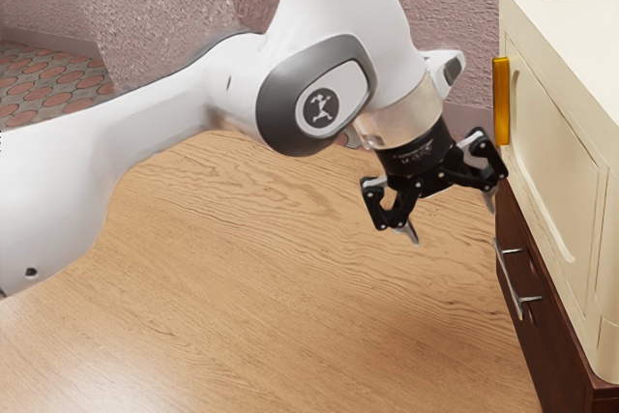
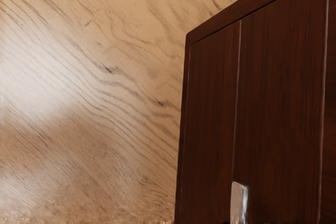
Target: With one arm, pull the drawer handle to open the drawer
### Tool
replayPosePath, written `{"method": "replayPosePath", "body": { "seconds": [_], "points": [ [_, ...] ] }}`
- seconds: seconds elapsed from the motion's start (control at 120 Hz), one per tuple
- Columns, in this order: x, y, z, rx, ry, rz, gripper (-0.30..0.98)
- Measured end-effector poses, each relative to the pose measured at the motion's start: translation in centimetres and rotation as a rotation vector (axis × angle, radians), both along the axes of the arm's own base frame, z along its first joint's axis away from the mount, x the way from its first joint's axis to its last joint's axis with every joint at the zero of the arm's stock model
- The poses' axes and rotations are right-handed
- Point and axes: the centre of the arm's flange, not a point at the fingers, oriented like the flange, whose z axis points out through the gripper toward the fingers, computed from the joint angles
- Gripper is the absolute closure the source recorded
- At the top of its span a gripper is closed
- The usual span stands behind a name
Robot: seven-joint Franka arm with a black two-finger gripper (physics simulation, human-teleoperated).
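The gripper [image 1: 453, 222] hangs tilted down above the wooden surface, its two fingers spread well apart with nothing between them. It is on the exterior view's left of the silver bar handle [image 1: 510, 282] and a little higher, not touching it. The handle is fixed to the front of the dark brown drawer cabinet [image 1: 556, 353]. In the wrist view, the dark wood front [image 2: 278, 98] has thin seams running along it, and a silver piece [image 2: 239, 202], seemingly part of the handle, shows at the lower edge.
A cream-coloured cart or box [image 1: 580, 94] stands on top of the brown cabinet, with an orange-yellow strip [image 1: 501, 101] at its edge near the gripper. The light wood surface [image 1: 290, 278] spreads below the arm. A rough pinkish wall [image 1: 464, 7] stands behind.
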Motion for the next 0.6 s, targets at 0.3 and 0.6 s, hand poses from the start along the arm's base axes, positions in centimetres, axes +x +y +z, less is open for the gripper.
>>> {"method": "replayPosePath", "body": {
  "seconds": [0.3,0.6],
  "points": [
    [-0.6,-1.8,-2.0,-0.005,0.043,0.001,0.0],
    [-0.4,-2.2,-2.8,-0.038,0.035,0.01,0.0]
  ]
}}
